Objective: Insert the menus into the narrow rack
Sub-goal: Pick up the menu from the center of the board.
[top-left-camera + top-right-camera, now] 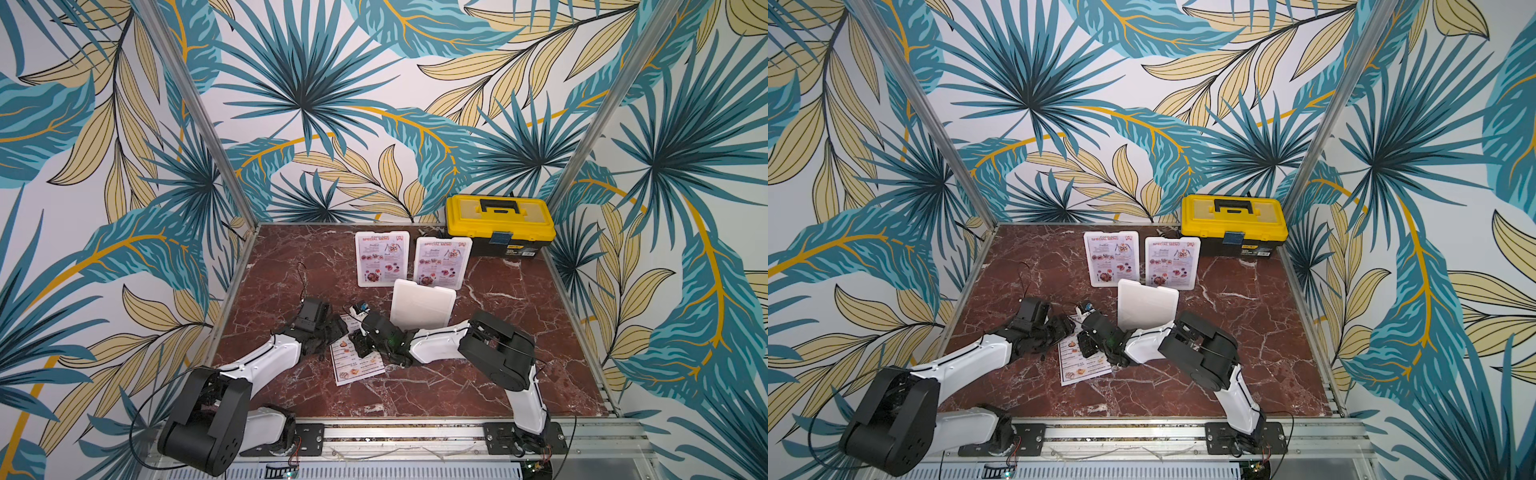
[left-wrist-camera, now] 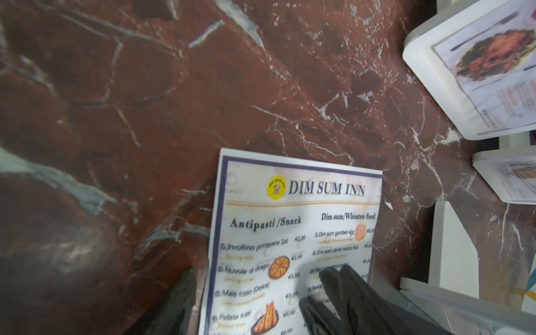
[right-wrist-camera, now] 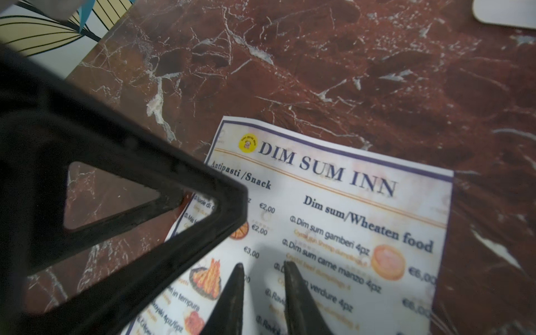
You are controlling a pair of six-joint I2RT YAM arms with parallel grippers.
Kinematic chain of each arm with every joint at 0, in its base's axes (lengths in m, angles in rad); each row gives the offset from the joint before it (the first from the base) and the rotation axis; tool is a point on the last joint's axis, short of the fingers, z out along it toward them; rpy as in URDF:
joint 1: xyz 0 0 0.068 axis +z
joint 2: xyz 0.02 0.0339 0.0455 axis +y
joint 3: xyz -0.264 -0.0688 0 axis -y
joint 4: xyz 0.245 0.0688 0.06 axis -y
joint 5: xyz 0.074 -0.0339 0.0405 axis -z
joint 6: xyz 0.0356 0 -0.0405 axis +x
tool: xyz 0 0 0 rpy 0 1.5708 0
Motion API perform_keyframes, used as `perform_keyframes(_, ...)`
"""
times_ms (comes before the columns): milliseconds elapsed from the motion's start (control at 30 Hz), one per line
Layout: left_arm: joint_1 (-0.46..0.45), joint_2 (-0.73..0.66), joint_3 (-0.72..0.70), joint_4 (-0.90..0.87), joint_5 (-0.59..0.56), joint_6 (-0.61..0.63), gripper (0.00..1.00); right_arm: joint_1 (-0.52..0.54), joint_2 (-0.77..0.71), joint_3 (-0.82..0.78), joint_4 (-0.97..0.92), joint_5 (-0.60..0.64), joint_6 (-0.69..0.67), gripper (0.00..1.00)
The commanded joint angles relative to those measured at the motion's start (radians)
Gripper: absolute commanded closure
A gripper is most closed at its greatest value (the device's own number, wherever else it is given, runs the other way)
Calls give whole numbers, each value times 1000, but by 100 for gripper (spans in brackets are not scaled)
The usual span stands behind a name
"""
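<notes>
I am aiming the wide-jawed left gripper (image 2: 261, 271) gently at the menu (image 2: 290, 220) edge, the narrow-jawed, empty right gripper (image 3: 264, 266) steadying it.

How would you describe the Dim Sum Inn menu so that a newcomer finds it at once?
From the yellow toolbox at the back of the red marble table, look towards the front middle: the Dim Sum Inn menu lies there, a loose paper sheet. Its title is dark blue; the two SPECIAL MENU sheets behind it are red-titled and white-bordered.
</notes>
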Motion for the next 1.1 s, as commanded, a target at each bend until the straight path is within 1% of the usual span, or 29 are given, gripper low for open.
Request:
perform_keyframes(0,4,64,0,-24,-11,20,25,5,45,-10,-59,-35,15,74)
perform_keyframes(133,4,103,11,-14,-10,25,30,6,41,-12,-49,-58,19,74)
perform_keyframes(200,5,116,17,-13,-9,26,35,7,39,-12,-43,-66,19,74)
perform_keyframes(267,4,119,18,-13,-12,26,43,7,38,-12,-39,-69,19,74)
perform_keyframes(367,4,112,16,-13,-18,26,49,8,37,-9,-39,-64,16,74)
perform_keyframes(433,5,108,14,-13,-19,28,56,8,32,-10,-39,-63,14,74)
perform_keyframes(500,5,107,14,-13,-19,29,66,7,24,-10,-39,-68,13,74)
perform_keyframes(533,4,109,15,-13,-18,29,68,8,17,-11,-37,-72,13,74)
perform_keyframes(600,5,110,17,-13,-17,27,70,9,3,-14,-36,-84,10,73)
perform_keyframes(767,4,99,24,-13,-11,35,74,12,-67,-41,-39,-85,-1,67)
perform_keyframes(833,5,88,29,-15,-1,40,77,15,-110,-60,-40,-81,-8,64)
perform_keyframes(967,4,57,46,-15,32,57,82,16,-207,-107,-39,-69,-13,62)
perform_keyframes(1067,4,31,57,-17,47,69,87,18,-291,-161,-20,-49,-8,57)
